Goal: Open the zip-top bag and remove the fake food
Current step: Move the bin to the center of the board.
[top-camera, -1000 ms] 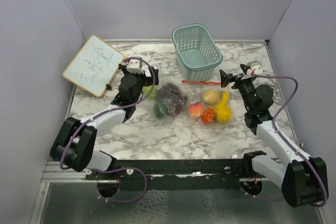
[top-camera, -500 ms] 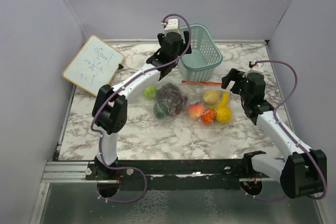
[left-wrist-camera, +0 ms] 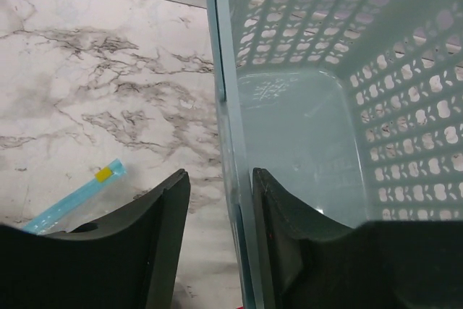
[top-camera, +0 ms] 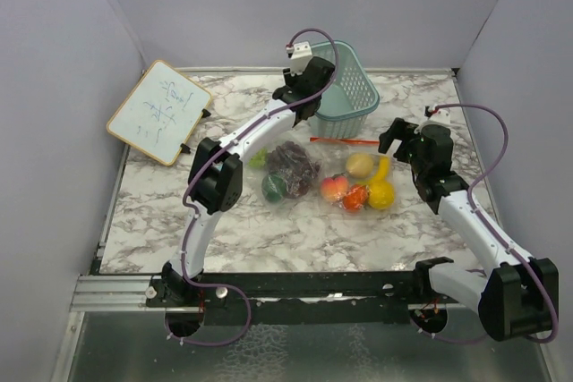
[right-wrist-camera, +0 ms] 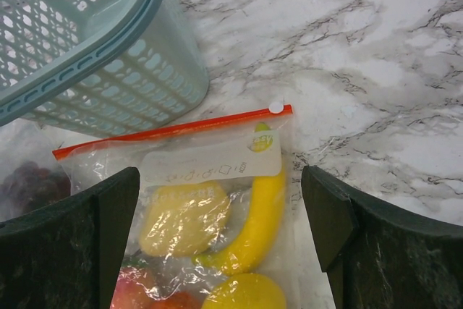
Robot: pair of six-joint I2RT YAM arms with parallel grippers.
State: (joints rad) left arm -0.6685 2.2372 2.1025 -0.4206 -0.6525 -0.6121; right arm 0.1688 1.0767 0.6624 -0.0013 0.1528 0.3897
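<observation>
A zip-top bag (top-camera: 345, 141) with a red zipper (right-wrist-camera: 173, 132) lies flat and closed. It holds fake food: a banana (right-wrist-camera: 264, 208), a lemon (right-wrist-camera: 184, 218), a peach (top-camera: 334, 188) and a tomato (top-camera: 355, 199). My right gripper (right-wrist-camera: 218, 171) hangs open just above it, at the bag's right in the top view (top-camera: 396, 136). A second clear bag holds grapes (top-camera: 291, 160) and a green ball (top-camera: 274, 187). My left gripper (left-wrist-camera: 219, 173) straddles the left wall of the teal basket (left-wrist-camera: 217, 70). One finger is inside against the wall; the other is outside with a gap.
The basket (top-camera: 349, 87) stands at the back middle, close behind the red zipper. A blue zipper strip (left-wrist-camera: 72, 200) lies on the marble left of it. Another green ball (top-camera: 258, 159) peeks from behind the left arm. A whiteboard (top-camera: 159, 112) leans at the back left.
My left arm swung from beside the grape bag up to the basket's rim, and its jaws narrowed around the wall. The basket stayed where it was. My right gripper came down.
</observation>
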